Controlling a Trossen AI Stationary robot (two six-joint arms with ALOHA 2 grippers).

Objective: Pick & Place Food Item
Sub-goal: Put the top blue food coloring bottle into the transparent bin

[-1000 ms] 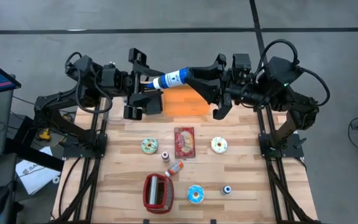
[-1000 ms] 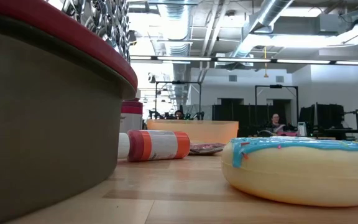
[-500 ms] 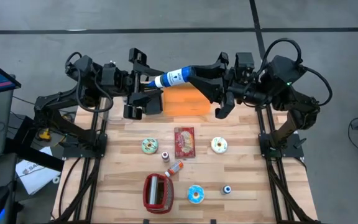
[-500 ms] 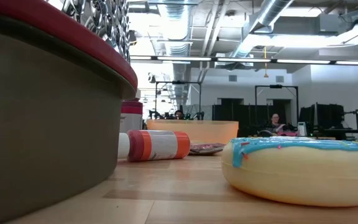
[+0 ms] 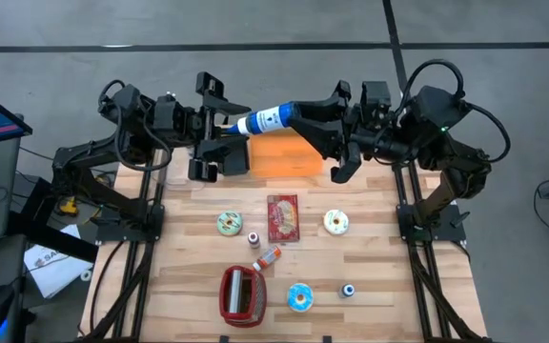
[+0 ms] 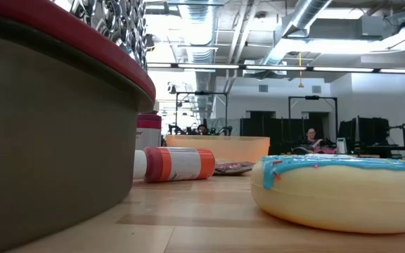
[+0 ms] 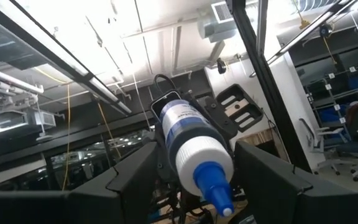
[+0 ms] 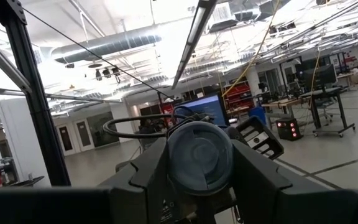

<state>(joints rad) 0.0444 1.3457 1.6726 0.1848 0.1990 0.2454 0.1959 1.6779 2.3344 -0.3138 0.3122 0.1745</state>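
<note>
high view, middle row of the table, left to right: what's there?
Green-sprinkled donut → small bottle → red snack packet → white-iced donut.

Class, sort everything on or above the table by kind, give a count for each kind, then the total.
Donuts: 3
Bottles: 4
Orange bin: 1
Red basket: 1
Snack packet: 1
Total: 10
</note>
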